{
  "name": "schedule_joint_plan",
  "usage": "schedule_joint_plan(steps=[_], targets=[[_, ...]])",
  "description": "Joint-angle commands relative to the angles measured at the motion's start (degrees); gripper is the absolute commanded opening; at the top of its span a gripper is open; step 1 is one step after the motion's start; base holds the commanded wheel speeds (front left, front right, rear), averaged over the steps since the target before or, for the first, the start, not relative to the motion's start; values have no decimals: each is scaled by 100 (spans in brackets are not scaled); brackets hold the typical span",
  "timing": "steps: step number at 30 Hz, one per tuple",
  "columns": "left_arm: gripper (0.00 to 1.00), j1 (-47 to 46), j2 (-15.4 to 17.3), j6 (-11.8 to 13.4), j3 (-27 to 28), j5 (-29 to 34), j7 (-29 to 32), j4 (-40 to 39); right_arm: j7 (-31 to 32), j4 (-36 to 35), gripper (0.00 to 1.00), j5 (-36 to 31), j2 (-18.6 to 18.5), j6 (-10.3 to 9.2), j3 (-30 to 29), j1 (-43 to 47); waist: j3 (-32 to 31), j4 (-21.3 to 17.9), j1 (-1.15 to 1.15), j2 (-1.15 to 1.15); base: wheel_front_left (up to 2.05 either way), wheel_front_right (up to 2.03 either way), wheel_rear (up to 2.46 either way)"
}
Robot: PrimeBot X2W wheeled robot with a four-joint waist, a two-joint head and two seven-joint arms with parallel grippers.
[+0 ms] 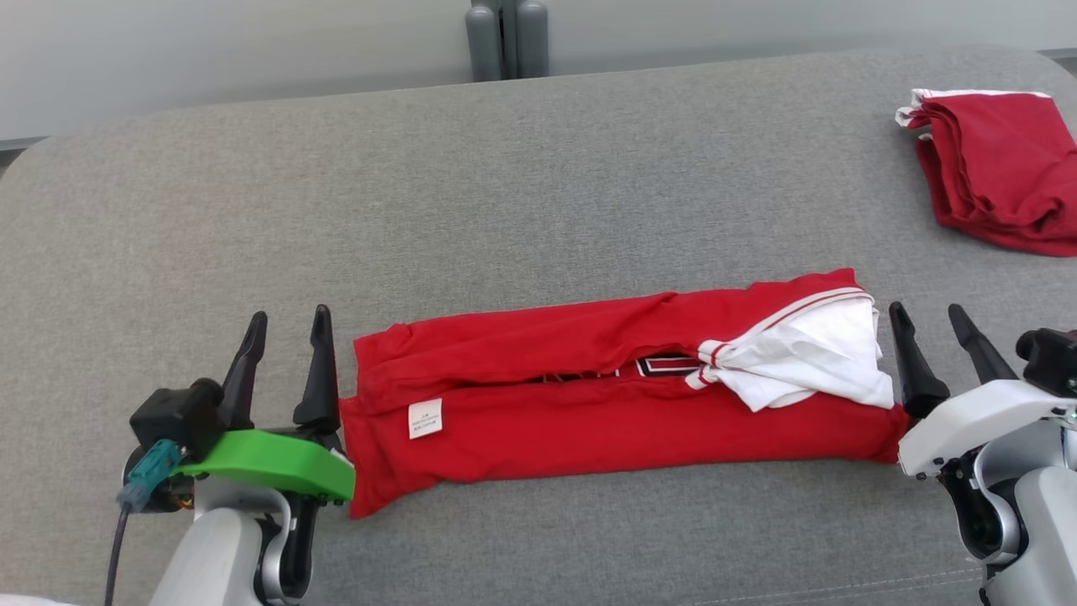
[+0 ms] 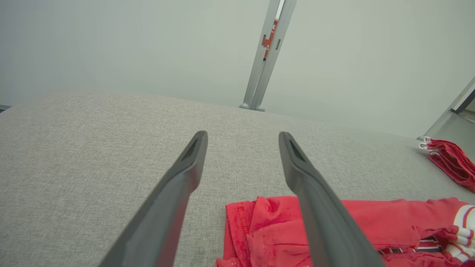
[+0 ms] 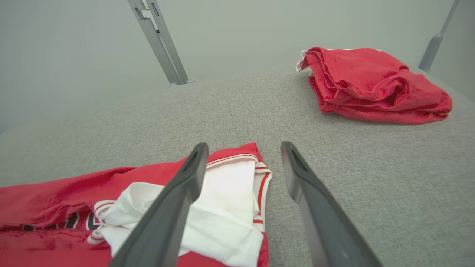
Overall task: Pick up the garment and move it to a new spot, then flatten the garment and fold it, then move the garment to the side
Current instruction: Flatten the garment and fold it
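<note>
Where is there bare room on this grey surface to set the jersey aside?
Widest: the whole far-left stretch of the grey surface, behind the jersey and left gripper. Crowded: the far-right corner, where another folded red garment lies.

Your left gripper [image 1: 290, 313] sits low on your left, jaws spread wide and empty. Your right gripper [image 1: 927, 308] mirrors it on your right, jaws apart, both pointing forward.

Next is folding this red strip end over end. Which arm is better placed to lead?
Probably left. The open left pincer sits at the tidy, flat end of the garment; carrying that end across would cover the loose white lining bunched by the right pincer.
</note>
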Motion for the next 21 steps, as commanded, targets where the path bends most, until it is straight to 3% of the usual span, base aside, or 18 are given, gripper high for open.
schedule_joint_plan(steps=[1,9,19,20,21], targets=[[100,168,-22,0,142,169,-15,-99,95,193,100,-85,-13,1,-8,-109,3,76,0,0,0,0,0],[100,608,-300,-180,928,798,-16,-444,255,1306,100,-163,14,1,120,-553,100,279,0,0,0,0,0],[100,764,-560,-426,1335,1374,-15,-456,383,2544,100,-76,58,1,345,-874,158,454,0,0,0,0,0],[100,775,-579,-433,1360,1401,-15,-454,395,2596,92,-31,78,1,393,-878,157,453,0,0,0,0,0],[100,784,-603,-456,1389,1442,-15,-449,435,2650,54,27,112,2,460,-881,155,449,0,0,0,0,0]])
